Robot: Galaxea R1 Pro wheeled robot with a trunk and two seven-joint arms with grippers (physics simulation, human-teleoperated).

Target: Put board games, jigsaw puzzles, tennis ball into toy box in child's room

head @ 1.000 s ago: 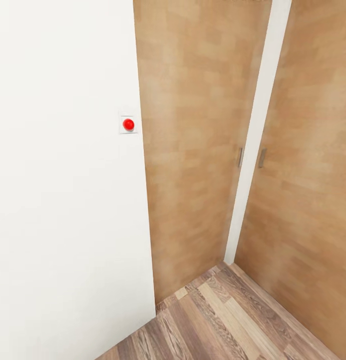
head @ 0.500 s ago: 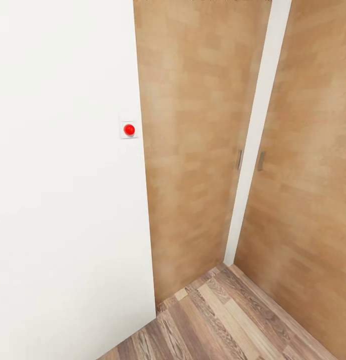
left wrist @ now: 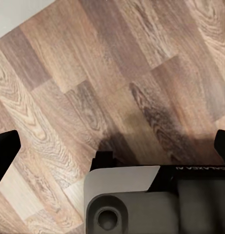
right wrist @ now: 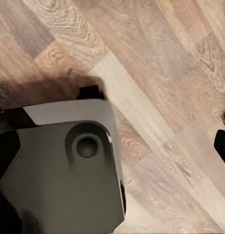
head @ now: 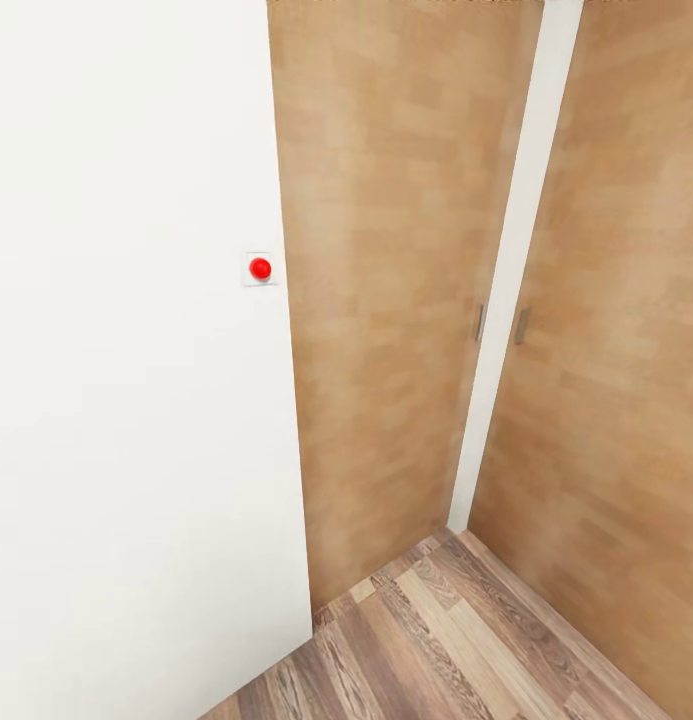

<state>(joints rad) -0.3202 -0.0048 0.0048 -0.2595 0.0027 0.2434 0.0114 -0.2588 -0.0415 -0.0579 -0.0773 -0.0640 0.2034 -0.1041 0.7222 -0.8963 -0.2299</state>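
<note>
None of the toys, the toy box, the table or the bed are in sight. The head view faces a corner of a white wall [head: 126, 400] and brown wooden doors [head: 386, 300]. In the left wrist view my left gripper [left wrist: 112, 148] hangs over the wood-plank floor [left wrist: 117, 73], its dark fingertips [left wrist: 5, 153] spread to both picture edges with nothing between them. My right gripper [right wrist: 112, 141] is likewise open over the floor [right wrist: 166, 73], one fingertip [right wrist: 222, 144] at the picture's edge.
A small plate with a red button [head: 260, 268] sits on the white wall beside the door. A second wooden door [head: 616, 350] stands at right, with a white strip [head: 511, 260] between the two. The robot's grey base [left wrist: 141, 202] [right wrist: 68, 165] is below both grippers.
The whole head view has shifted slightly: the red button sits a little lower in the picture, so the camera moved. Nothing else differs.
</note>
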